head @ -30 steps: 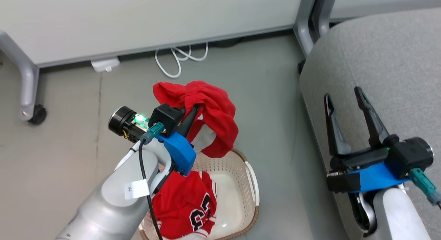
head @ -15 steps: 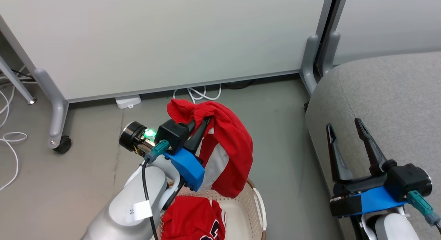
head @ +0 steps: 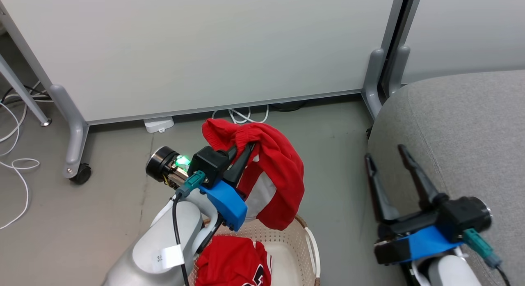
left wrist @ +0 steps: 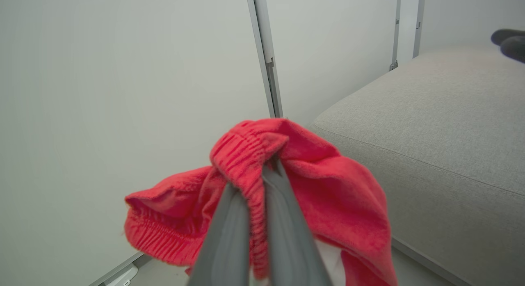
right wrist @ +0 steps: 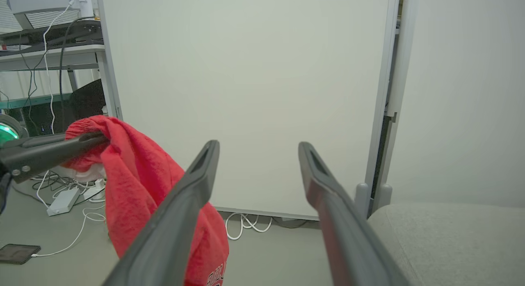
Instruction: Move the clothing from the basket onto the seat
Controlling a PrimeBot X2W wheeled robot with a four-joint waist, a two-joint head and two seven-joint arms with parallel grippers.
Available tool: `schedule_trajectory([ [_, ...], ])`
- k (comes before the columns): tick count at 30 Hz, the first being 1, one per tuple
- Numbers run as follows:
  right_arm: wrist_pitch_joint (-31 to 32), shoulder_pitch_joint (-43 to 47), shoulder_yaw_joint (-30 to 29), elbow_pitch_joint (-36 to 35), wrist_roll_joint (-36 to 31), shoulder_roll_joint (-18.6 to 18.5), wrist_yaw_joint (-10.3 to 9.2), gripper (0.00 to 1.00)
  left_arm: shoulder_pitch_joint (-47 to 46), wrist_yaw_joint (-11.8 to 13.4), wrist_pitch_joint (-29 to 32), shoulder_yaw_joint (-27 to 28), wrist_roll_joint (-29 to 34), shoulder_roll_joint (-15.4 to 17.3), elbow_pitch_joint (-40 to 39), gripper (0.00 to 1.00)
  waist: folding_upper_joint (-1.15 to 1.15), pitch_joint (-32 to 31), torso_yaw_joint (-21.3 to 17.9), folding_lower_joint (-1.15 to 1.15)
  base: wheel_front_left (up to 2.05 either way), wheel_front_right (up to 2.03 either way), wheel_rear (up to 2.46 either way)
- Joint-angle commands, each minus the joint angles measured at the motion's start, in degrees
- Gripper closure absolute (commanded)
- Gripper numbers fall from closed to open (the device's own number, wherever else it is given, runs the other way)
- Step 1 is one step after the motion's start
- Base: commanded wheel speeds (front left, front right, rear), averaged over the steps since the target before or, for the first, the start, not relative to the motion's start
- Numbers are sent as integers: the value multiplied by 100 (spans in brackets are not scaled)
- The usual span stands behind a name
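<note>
Mid-carry, by the look of it, with one piece lifted and one left to fetch. Pinched at its gathered elastic hem between the closed fingers of the left gripper (head: 243, 149), centre of the head view: a red garment (head: 283, 179), draped over the fingers and hanging free, its lowest fold overlapping the far rim of the basket (head: 310, 247) at bottom centre. Gripped at the thick hem probably because bunched elastic gives thin fingers something to bite on; held high, it seems, to clear the basket wall and reach cushion height. Crumpled inside the basket at the bottom edge, partly behind the pale forearm: the second piece, a red jersey (head: 231, 263) with black numbers. Along the right side of the frame from mid-height down: the grey seat (head: 463, 122), no clothing on its visible part, separated from the carried cloth by a strip of floor (head: 336, 154). Swinging inward at lower right beside the seat's near edge, fingers spread wide and holding nothing: the right gripper (head: 385, 154), likely coming to take hold of the red garment too. Next, probably, a handover, the right gripper closing on the red garment before the left lets go
</note>
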Motion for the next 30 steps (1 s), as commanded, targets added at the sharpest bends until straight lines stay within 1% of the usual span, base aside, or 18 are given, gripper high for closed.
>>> schedule_trajectory([
  [1,-19,-139,126,37,-9,-10,0,0,-10,-5,-27,-11,42,3,-25,100,-1,23,10,0,0,0,0],
  [7,-19,-611,820,253,-73,-10,0,0,-194,-5,-27,-26,48,-36,-61,100,-1,168,50,0,0,0,0],
  [12,-18,-1136,1369,655,-94,-27,0,0,-375,-5,-27,-97,73,-123,-75,100,-1,352,143,0,0,0,0],
  [16,-19,-1524,1673,1084,-145,-33,0,0,-493,-6,-27,-193,-2,-225,-120,100,-1,509,254,0,0,0,0],
  [19,-14,-1788,1801,1468,-208,-38,0,0,-634,-6,-27,-264,-12,-270,-154,100,-1,628,349,0,0,0,0],
  [20,-14,-1788,1801,1468,-208,-38,0,0,-634,-6,-27,-264,-12,-270,-154,100,-1,628,349,0,0,0,0],
  [21,-11,-1959,1847,1720,-273,-38,0,0,-698,-6,-27,-305,-22,-308,-173,100,-1,699,402,0,0,0,0],
  [22,-11,-1959,1847,1720,-273,-38,0,0,-698,-6,-27,-305,-22,-308,-173,100,-1,699,402,0,0,0,0],
  [30,-11,-2454,1739,2789,-487,-19,0,0,-883,-6,-28,-437,-11,-409,-265,100,-1,883,544,0,0,0,0],
])
